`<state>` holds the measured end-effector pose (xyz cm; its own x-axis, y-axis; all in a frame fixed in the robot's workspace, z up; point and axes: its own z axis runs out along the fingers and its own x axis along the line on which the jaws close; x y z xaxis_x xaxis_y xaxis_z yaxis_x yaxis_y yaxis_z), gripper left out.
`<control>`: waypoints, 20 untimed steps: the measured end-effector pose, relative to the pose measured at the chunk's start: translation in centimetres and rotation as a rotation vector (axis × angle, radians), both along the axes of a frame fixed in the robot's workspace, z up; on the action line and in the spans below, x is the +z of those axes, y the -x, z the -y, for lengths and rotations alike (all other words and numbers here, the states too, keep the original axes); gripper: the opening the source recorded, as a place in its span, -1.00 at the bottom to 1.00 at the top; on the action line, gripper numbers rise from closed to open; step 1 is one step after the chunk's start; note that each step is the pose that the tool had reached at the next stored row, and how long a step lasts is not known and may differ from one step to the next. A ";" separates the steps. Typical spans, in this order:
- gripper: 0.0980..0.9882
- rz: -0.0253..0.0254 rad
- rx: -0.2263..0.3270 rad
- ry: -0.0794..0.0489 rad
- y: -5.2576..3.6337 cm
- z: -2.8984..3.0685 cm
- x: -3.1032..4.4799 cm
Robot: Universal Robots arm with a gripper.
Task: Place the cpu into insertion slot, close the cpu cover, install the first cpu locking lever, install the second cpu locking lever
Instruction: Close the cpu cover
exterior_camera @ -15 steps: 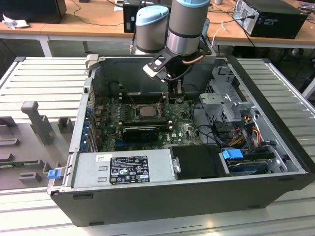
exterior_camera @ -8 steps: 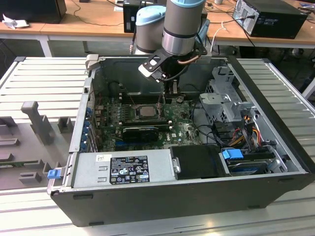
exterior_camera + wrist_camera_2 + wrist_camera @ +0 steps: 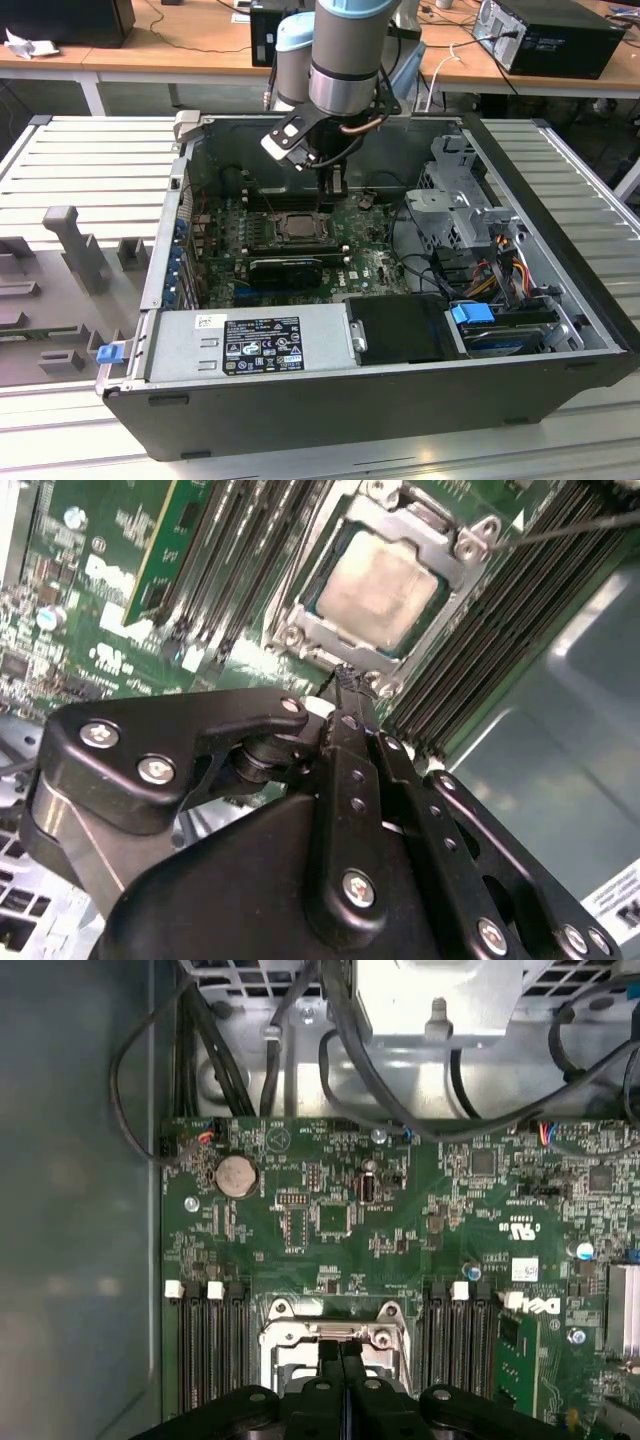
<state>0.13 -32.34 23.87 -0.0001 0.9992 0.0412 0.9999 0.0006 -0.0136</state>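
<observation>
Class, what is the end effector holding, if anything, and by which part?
Nothing: the end effector is shut and empty, its tips beside the cover that frames the chip.

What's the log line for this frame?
cpu: seated, framed by cpu cover | cover: closed | hand: shut, empty, tips by cover edge

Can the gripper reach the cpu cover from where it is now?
Probably yes: the shut gripper hangs close beside the cpu cover, which lies over the cpu, and nothing stands between them.
</observation>
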 end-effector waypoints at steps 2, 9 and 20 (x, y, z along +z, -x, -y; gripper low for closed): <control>-0.98 0.0000 0.000 0.000 0.29 0.00 -0.36; -0.98 -0.0081 0.017 -0.001 1.32 0.00 -1.01; -0.98 -0.0081 0.018 -0.001 2.20 0.00 -1.01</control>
<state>-2.08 -32.34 22.86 -0.0178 0.9989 0.0423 0.9996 0.0187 -0.0217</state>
